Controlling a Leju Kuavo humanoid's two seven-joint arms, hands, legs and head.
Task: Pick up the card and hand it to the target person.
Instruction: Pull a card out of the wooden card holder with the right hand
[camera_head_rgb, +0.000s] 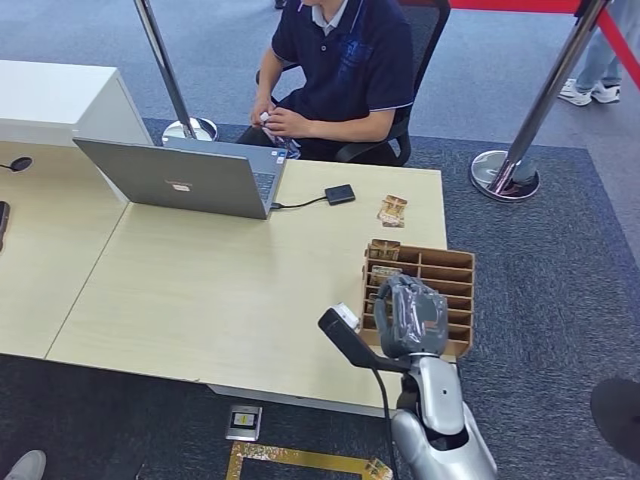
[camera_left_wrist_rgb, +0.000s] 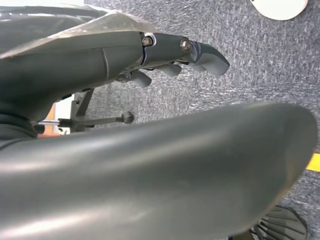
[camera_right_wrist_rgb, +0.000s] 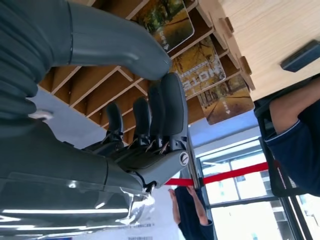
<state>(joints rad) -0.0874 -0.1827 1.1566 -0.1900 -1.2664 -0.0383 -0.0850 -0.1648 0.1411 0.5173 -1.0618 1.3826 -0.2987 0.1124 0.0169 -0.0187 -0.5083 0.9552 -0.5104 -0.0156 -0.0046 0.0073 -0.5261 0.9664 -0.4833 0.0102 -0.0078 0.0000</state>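
While our right hand (camera_head_rgb: 407, 318) hovers over the near end of the rack (camera_head_rgb: 453, 270), we judge the task to be at the reach, with no card lifted yet. The rack sits at the desk's (camera_head_rgb: 226, 290) near right corner, and cards (camera_head_rgb: 383, 252) stand in the compartments at its far left end; in the right wrist view the same cards (camera_right_wrist_rgb: 198, 67) lie just past our fingers (camera_right_wrist_rgb: 166, 110). Those fingers are loosely curled, the index fingertip touching the tip of the thumb, with nothing between them that we can see, so the right hand is nearly closed but empty (the plastic-wrapped back of the hand hides its underside from the head view). Our left hand (camera_left_wrist_rgb: 181, 52) hangs over the carpet, fingers mostly straight, holding nothing.

Two more cards (camera_head_rgb: 392, 210) lie flat on the desk beyond the rack, near the right edge. The person (camera_head_rgb: 340, 70) sits behind the far edge, beside the laptop (camera_head_rgb: 181, 178), both hands together at the lap.

Next, we think, the right hand must travel forward to the far left slots, pinch one card by its upper edge and draw it straight up, since the dividers leave little room for the thumb. Only then comes the reach across the desk toward the person.
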